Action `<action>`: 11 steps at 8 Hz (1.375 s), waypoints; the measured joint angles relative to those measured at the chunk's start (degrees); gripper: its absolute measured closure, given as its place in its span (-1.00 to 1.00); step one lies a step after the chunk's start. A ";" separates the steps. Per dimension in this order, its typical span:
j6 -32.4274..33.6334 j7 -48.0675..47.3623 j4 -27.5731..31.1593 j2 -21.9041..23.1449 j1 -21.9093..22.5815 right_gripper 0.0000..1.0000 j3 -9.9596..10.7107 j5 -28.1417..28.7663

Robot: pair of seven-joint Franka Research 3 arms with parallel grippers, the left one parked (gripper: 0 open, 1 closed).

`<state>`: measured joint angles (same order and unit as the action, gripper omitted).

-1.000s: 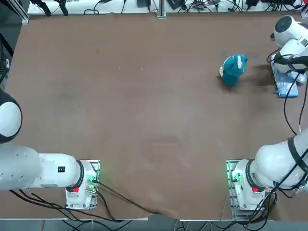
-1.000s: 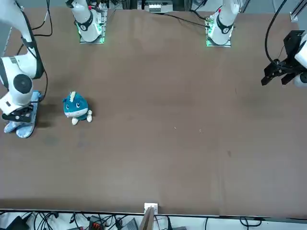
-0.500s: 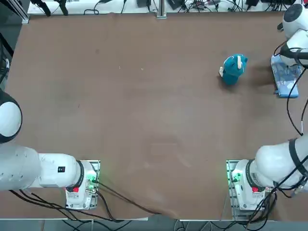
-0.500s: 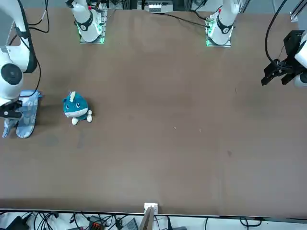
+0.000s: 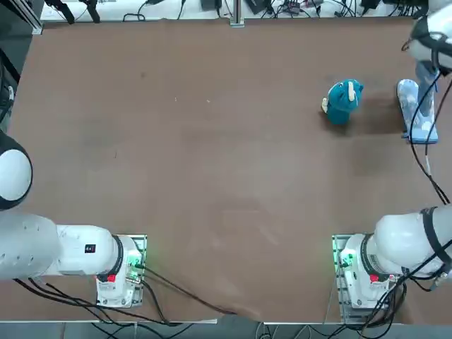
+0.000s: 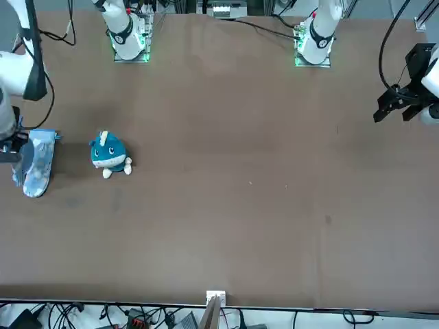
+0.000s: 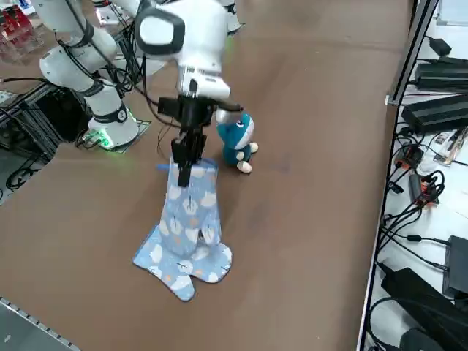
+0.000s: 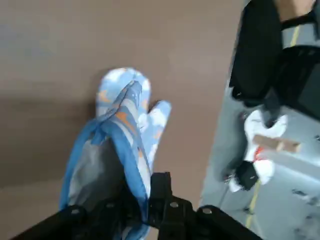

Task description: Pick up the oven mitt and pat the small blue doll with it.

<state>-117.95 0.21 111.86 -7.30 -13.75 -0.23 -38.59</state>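
Right side view. Across the desk, the oven mitt is seen left of centre, its cuff clamped in the jaws of the right gripper, upper left. Grasping appears achieved; full lifting cannot be confirmed. Patting of the small blue doll, upper centre, remains.
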 joint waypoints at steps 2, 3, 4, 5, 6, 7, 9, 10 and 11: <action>12.24 3.22 -6.60 1.98 0.52 0.90 -2.83 10.56; 17.78 3.57 -9.64 2.35 0.53 0.90 -3.89 15.26; 22.15 3.57 -11.72 2.50 0.63 0.90 -4.44 20.18; 24.74 3.57 -12.56 2.51 0.94 0.90 -4.65 23.30; 25.65 3.57 -12.58 2.43 1.39 0.90 -4.68 24.39; 25.64 2.98 -12.59 2.16 2.06 0.90 -4.71 24.96; 25.38 -2.16 -12.70 0.77 4.78 0.90 -4.79 27.10; 25.02 -4.65 -13.10 -0.40 6.55 0.90 -4.87 30.03; 24.18 -6.36 -14.01 -1.70 7.54 0.90 -4.91 32.47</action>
<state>-93.77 -6.15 97.85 -9.00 -6.21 -5.14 -6.12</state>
